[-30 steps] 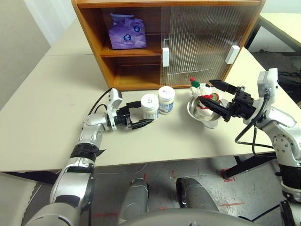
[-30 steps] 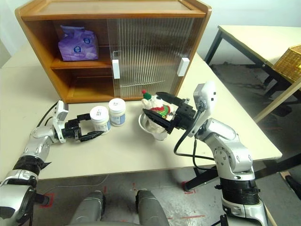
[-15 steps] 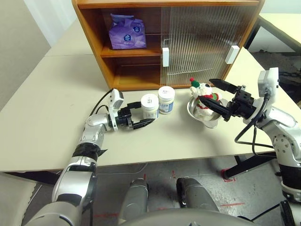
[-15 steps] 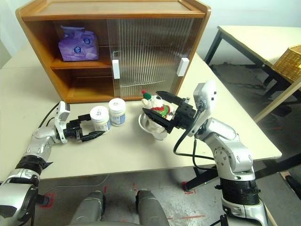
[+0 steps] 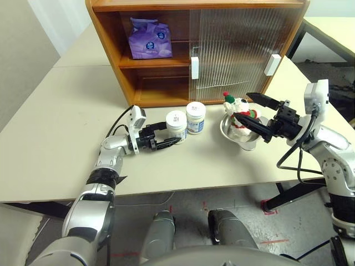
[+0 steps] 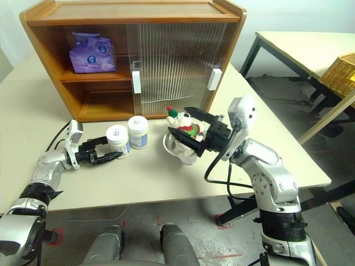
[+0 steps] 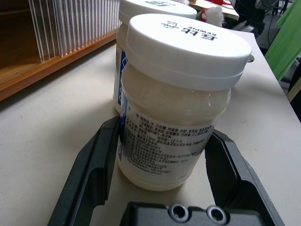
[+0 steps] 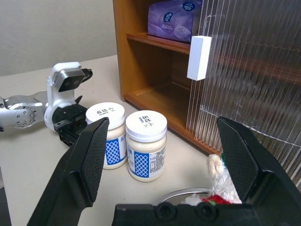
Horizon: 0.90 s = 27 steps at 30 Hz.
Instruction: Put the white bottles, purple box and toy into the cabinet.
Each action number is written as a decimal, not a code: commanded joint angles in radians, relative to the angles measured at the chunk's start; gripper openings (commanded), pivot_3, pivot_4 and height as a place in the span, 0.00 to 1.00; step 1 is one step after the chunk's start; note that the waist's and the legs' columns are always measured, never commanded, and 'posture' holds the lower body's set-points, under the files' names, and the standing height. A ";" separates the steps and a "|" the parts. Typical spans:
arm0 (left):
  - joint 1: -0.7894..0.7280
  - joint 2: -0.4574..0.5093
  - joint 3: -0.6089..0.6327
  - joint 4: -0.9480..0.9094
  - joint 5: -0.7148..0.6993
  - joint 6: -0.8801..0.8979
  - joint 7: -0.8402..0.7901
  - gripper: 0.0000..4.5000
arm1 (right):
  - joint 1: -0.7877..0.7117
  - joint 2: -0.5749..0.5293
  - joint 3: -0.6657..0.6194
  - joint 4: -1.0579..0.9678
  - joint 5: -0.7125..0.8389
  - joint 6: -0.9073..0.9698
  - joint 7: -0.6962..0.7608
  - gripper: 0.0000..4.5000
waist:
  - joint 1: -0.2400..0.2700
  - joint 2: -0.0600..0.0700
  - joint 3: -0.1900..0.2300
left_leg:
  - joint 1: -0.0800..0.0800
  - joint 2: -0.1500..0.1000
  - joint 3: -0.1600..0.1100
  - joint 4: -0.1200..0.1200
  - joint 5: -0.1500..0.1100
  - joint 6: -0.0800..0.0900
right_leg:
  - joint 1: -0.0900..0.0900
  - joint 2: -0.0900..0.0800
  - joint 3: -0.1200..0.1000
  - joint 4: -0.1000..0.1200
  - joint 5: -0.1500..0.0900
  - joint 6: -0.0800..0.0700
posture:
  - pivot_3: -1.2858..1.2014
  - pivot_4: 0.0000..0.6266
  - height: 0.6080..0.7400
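A: How far along is it?

B: The cabinet (image 5: 161,83) has its left side open, and the purple box (image 5: 149,36) lies on the upper shelf, so that part is done. Both white bottles (image 5: 186,121) stand on the table (image 5: 50,138) near the cabinet's front; the toy (image 5: 239,114) sits in a steel bowl (image 5: 238,139) to their right.

A: And the arms?

B: The left gripper (image 5: 166,136) reaches level, its fingers either side of the nearer bottle, whether gripping I cannot tell. The right gripper (image 5: 260,117) hangs spread wide about the toy.
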 commanded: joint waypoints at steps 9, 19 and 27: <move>-0.087 -0.003 0.110 0.002 -0.006 0.022 0.278 0.68 | 0.003 0.005 0.000 0.020 -0.012 -0.023 0.022 1.00 | 0.000 0.000 0.000 | 0.001 -0.001 0.001 0.000 0.000 0.001 | 0.001 0.000 0.000 0.000 0.000 0.000 | 0.51 0.10 1.00; -0.182 -0.043 0.153 0.079 0.008 0.066 0.536 0.68 | 0.002 0.011 0.002 0.035 -0.020 -0.035 0.033 1.00 | 0.003 0.000 0.000 | 0.001 -0.002 0.001 0.002 0.001 0.002 | 0.004 0.002 0.000 0.000 0.000 0.001 | 0.51 0.11 1.00; -0.240 -0.078 0.143 0.191 0.078 0.070 0.742 0.68 | -0.004 0.012 0.003 0.020 -0.020 -0.023 0.018 1.00 | 0.001 0.000 0.000 | 0.006 -0.002 0.002 0.002 0.001 0.001 | 0.008 0.003 0.000 0.000 -0.001 0.001 | 0.51 0.11 1.00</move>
